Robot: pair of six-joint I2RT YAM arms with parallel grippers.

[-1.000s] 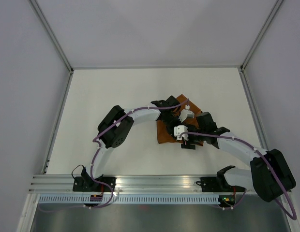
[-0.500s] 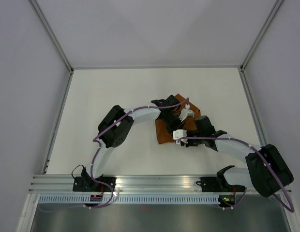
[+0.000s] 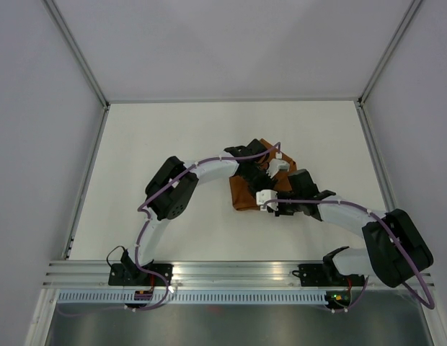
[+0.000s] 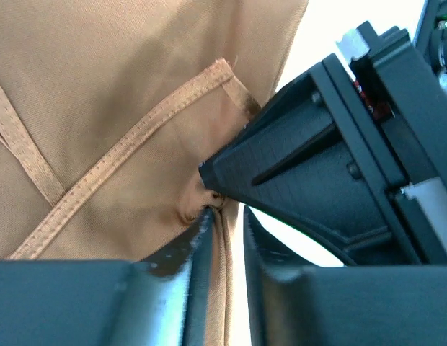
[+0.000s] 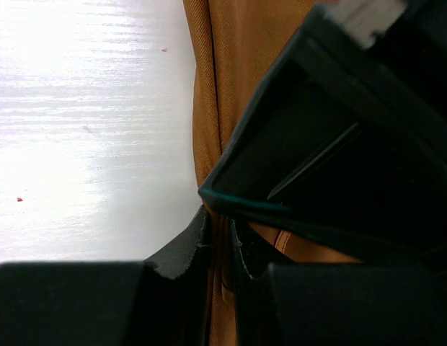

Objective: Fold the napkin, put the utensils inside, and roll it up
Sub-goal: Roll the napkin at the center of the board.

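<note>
Rust-orange napkin [image 3: 244, 194] sits between the fingers of the opening left claw and pinched inside the nearly closed right claw [image 5: 220, 225].

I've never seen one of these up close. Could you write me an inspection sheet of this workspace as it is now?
Surface: white table, tiny red specks.
Job's things: napkin bunched up mid-table; utensils not clearly visible.
Clutter: nothing seen.
Tools: left tool opening and letting go of the napkin, right tool shut on a napkin fold, close together.
Cables: purple cables along both arms.
Surroundings: grey walls, metal rail at the near edge.
</note>
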